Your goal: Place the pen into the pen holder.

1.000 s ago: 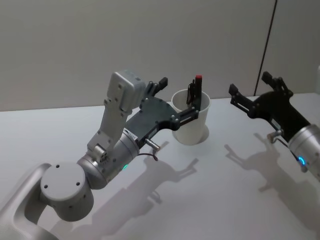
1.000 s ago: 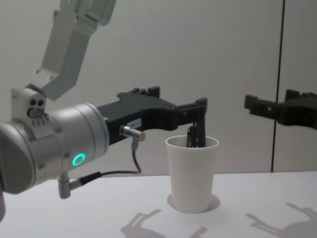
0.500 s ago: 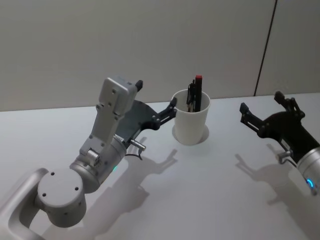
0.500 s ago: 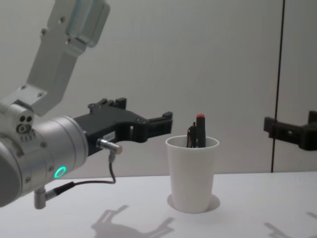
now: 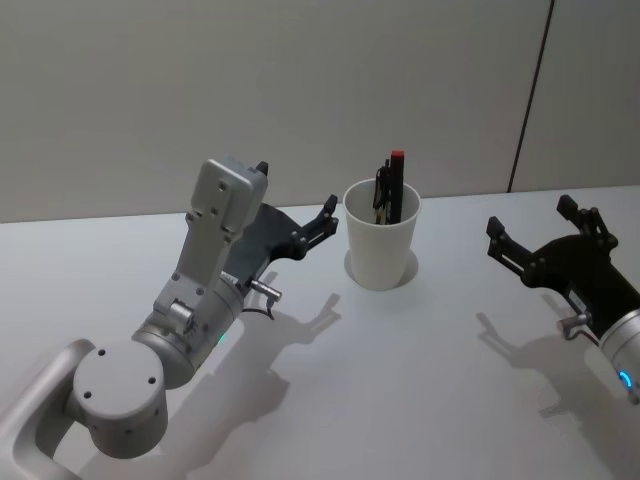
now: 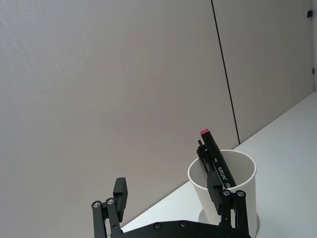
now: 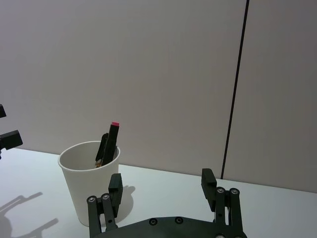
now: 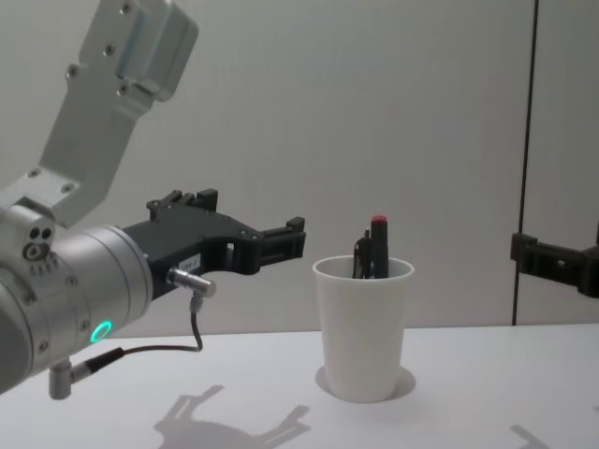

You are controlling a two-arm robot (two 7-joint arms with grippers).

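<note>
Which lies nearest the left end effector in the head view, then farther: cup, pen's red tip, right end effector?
1. cup, just to its right.
2. pen's red tip, above the cup's far rim.
3. right end effector, far right.

From the left end effector.

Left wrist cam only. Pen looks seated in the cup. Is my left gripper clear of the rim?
Observer: Yes. In the head view the left gripper is beside the plain white paper cup, apart from it, jaws open.
Operator: Right arm?
Observer: The right gripper is above the white table on the cup's right, well apart, jaws open.
Operator: Cup upright?
Observer: Yes. In the chest view its base sits flat, with the red-capped black pen inside.
</note>
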